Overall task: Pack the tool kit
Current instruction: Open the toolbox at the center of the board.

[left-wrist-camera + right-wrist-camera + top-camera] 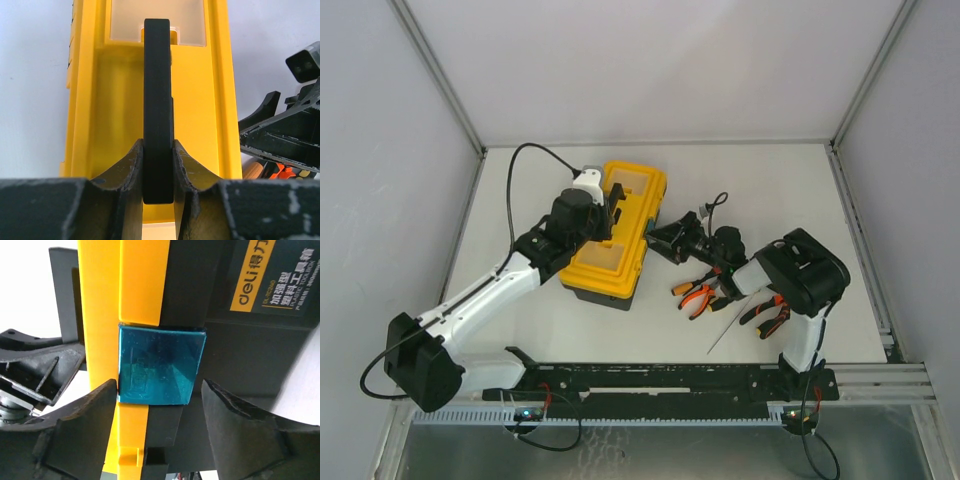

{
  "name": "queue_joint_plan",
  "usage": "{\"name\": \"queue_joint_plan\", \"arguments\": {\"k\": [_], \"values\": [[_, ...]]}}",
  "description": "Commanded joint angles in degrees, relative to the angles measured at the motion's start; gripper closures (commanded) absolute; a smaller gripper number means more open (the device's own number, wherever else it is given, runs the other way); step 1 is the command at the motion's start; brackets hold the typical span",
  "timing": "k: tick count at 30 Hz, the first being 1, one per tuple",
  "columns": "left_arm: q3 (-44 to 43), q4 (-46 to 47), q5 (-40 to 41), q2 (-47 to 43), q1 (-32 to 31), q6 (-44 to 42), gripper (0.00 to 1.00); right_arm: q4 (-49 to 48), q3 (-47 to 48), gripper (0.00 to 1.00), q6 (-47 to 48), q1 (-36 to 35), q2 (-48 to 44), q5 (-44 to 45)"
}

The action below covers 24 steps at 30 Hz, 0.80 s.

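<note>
The tool kit's box [603, 262] lies on the table with its yellow lid [200, 100] closed over the black body [250, 340]. My left gripper [158, 170] is shut on the black handle [158, 90], which stands up between its fingers. My right gripper [160, 412] is at the box's front with its jaws either side of the teal latch [160, 365]. The left finger [90, 415] touches the latch's edge and the right finger [240, 415] stands apart from it. Orange-handled pliers [698, 295], a second pair [770, 315] and a thin screwdriver [725, 335] lie on the table to the right of the box.
White enclosure walls ring the table, with metal frame posts [855, 210] along the sides. A black rail [670, 380] runs across the front edge between the arm bases. The left arm's cable [520, 165] loops over the table to the left of the box.
</note>
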<state>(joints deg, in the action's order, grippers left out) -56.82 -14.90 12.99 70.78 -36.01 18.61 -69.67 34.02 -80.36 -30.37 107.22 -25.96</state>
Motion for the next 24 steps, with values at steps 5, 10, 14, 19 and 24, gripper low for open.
{"name": "queue_joint_plan", "arguments": {"k": [5, 10, 14, 19, 24], "values": [[-0.1, -4.3, -8.7, 3.0, -2.0, 2.2, 1.0, -15.0, 0.6, 0.3, -5.6, 0.6, 5.5, -4.3], [-0.3, -3.3, -11.9, 3.6, -2.0, 1.0, 1.0, -16.3, 3.0, 0.31, -6.9, 0.6, 7.4, -6.4], [-0.1, -3.4, -13.4, 3.8, -1.9, 0.0, 1.0, -16.5, 3.8, 0.32, -6.8, 1.3, 7.7, -7.2], [0.1, -3.5, -14.8, 3.6, -2.0, -1.0, 1.0, -16.5, 4.8, 0.38, -5.7, 2.2, 6.3, -8.7], [-0.2, -3.3, -16.4, 3.7, -2.0, -1.7, 1.0, -16.6, 6.8, 0.41, -6.6, 2.2, 7.0, -9.6]]}}
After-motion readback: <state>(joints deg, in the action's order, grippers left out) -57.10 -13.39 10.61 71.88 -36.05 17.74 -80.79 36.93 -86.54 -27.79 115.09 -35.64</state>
